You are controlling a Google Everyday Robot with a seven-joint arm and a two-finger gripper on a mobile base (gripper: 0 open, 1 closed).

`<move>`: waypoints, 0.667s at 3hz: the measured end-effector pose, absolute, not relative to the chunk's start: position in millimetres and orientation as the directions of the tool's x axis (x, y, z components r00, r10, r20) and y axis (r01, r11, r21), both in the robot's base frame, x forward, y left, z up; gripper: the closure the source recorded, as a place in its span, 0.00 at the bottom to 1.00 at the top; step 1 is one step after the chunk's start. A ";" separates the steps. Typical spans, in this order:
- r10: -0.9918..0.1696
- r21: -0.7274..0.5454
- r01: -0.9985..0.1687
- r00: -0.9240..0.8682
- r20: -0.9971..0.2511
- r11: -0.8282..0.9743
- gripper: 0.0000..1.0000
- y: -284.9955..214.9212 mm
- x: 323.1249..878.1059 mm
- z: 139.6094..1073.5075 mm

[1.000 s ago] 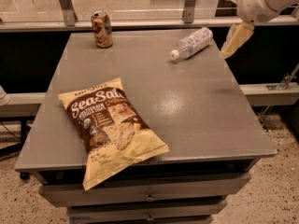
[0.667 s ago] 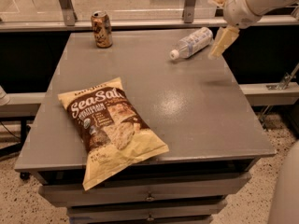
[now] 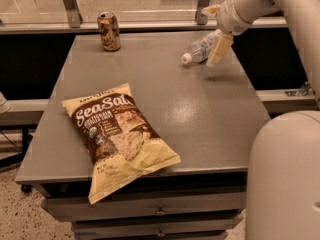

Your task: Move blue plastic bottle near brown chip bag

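The blue plastic bottle (image 3: 196,52) lies on its side at the far right of the grey table (image 3: 200,114), white cap pointing left. My gripper (image 3: 213,35) hangs from the arm at the top right, right over the bottle's bottom end. It is open: one cream finger (image 3: 220,49) stands in front of the bottle and hides its end, the other finger (image 3: 211,10) is behind it. The brown chip bag (image 3: 117,134) lies flat at the table's front left, well apart from the bottle.
A brown patterned drink can (image 3: 109,31) stands upright at the table's far left. A rail with metal posts (image 3: 70,6) runs behind the table. The robot's white body (image 3: 285,179) fills the lower right, beside the table's right edge.
My arm has swung left and down from beyond the table's right edge to the bottle's bottom end. The bottle, the bag and the can have not moved.
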State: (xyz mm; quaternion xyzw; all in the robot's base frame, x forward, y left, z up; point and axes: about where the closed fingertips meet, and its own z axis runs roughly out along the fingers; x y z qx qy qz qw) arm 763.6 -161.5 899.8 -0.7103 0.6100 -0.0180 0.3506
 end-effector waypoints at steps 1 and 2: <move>-0.893 -0.518 -0.854 0.276 -0.356 -0.057 0.00 -149.4 779.4 887.3; -0.913 -0.519 -0.848 0.292 -0.286 -0.108 0.00 -145.6 792.6 876.9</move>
